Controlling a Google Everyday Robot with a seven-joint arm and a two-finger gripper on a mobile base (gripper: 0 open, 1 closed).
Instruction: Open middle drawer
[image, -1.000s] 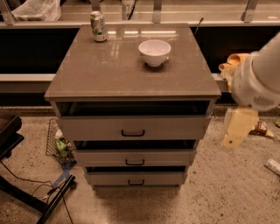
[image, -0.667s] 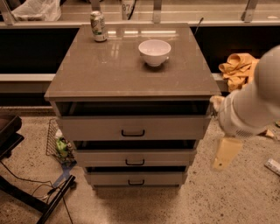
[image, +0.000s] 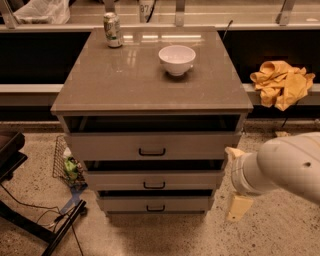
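gripper (image: 239, 207) lower, nearer cabinet (image: 125, 82) right side | middle drawer (image: 154, 179) unmoved | grip state: open

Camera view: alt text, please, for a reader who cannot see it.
A three-drawer grey cabinet seen from above; the robot's gripper hangs at its right side, level with the lower drawers, away from the middle drawer handle. A white bowl and a can stand on top.

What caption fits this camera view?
Gripper low, right of the cabinet, off the middle drawer; white bowl and drink can on top.
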